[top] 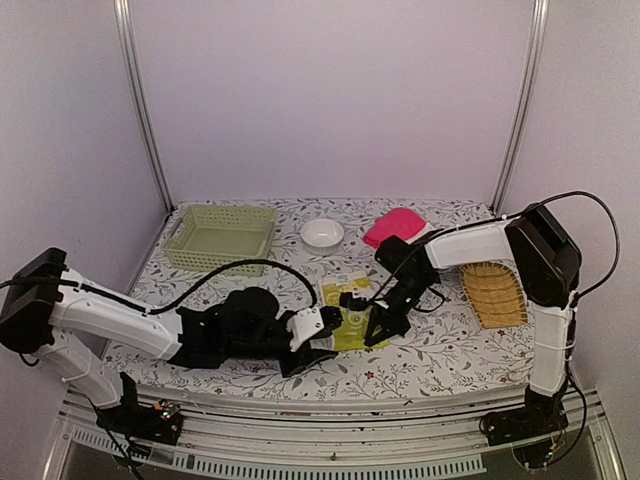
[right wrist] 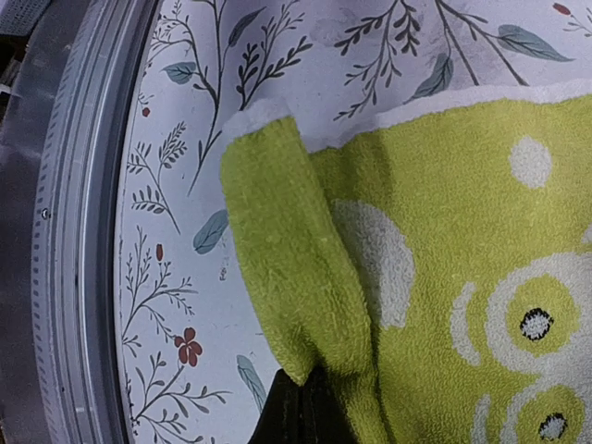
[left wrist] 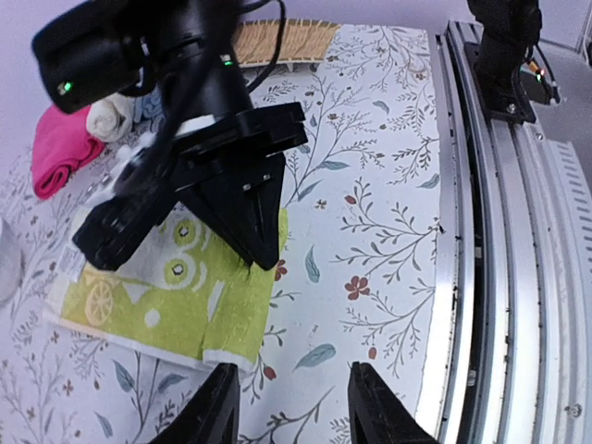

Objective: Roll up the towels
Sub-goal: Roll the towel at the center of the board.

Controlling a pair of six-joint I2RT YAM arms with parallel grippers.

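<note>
Cloth of the small yellow-green-and-cream patterned terry towel (top: 350, 308) lies spread on the floral-print tablecloth (top: 450, 355), at mid-table and close to the near edge. The right gripper (right wrist: 310, 407) is clenched on the towel's near edge, where a fold of green pile stands up and runs into its dark fingertips. The rest of the towel stays flat. The left gripper (left wrist: 296, 407) is released, its two black fingers apart over bare tablecloth just beside the towel's corner, holding nothing. Further back lies a folded bright pink towel (top: 393, 226). The left wrist view shows a rolled cream-white towel (left wrist: 111, 117) touching it. A round white bowl (top: 322, 232) stands left of the pink towel. A pale green plastic basket (top: 220, 237) is at the back left, and a yellow woven slatted tray (top: 493, 295) is on the right side.
</note>
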